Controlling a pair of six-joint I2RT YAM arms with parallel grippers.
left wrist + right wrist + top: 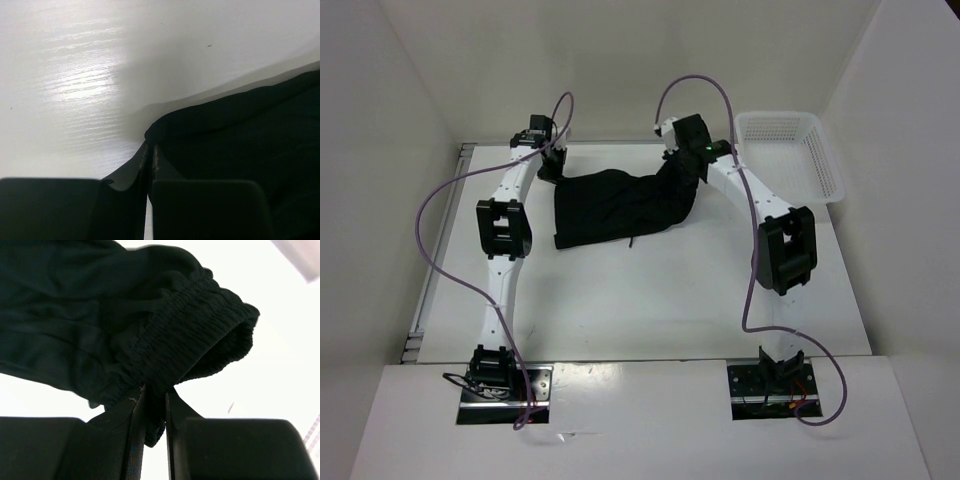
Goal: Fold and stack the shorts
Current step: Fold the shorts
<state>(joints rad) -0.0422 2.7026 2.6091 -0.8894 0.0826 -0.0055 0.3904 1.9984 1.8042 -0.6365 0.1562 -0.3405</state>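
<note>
Seen from above, the black shorts [615, 205] lie spread across the far half of the table [650, 300]. Their right end is raised off the surface where the right tool [688, 152] grips it. The left tool [553, 166] sits low at the shorts' far left corner. A white mesh basket [790, 150] stands at the far right, apart from the cloth.

In the left wrist view, the left tool's fingers [200, 200] are pressed together with a corner of the black fabric nipped between them, close over the table.

In the right wrist view, the right tool pinches the gathered elastic waistband [200, 335], and the bunched fabric hangs from its tips.
</note>
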